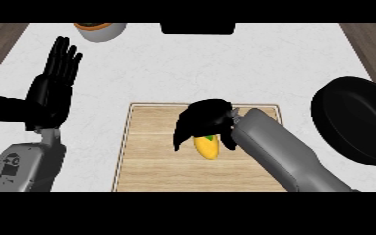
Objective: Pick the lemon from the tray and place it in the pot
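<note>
Right hand [202, 122] over wooden tray [150, 149], fingers curled down around lemon [209, 148] for pickup. Black pot [345, 117] at right awaits. Left hand [53, 82] resting, fingers straight, together.

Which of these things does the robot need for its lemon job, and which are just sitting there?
Needed:
lemon
wooden tray
black pot
right hand, over the lemon

Just there:
grey bowl
dark object at the far edge
left hand, resting open
</note>
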{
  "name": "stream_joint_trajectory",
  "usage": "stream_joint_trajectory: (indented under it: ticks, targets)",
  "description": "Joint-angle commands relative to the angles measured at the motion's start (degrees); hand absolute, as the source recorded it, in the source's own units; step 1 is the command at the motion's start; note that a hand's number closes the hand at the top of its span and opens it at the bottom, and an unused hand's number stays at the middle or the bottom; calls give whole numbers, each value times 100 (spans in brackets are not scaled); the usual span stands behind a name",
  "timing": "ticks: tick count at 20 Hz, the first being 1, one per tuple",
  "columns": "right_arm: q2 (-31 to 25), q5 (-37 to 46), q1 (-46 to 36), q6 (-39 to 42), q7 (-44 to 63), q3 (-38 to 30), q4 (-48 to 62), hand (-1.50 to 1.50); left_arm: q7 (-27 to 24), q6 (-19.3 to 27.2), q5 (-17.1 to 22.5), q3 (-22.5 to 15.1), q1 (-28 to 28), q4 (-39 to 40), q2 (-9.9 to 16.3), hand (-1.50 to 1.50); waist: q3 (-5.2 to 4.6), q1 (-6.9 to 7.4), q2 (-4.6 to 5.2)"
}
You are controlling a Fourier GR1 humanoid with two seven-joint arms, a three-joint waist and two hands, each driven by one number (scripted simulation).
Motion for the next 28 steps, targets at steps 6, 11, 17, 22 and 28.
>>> stream_joint_trajectory:
  ticks: [6,11,17,22,28]
  targets:
    - [324,390,754,-424,-398,380,-293,150,134,-82,-5,110,-23,32,-25,0,41,-47,63]
    - [199,391,761,-424,-476,-55,-495,150,-108,-477,194,346,193,105,131,0,39,-41,58]
    - [193,384,753,-714,856,-1231,-638,150,91,-164,-1,286,-69,49,28,0,40,-85,68]
    - [-44,473,698,-1222,3303,-2837,23,150,25,-43,-68,348,64,18,43,0,19,-542,52]
    - [22,1011,47,-2247,6012,-3936,67,150,40,-40,-96,334,104,58,47,0,-19,-449,-33]
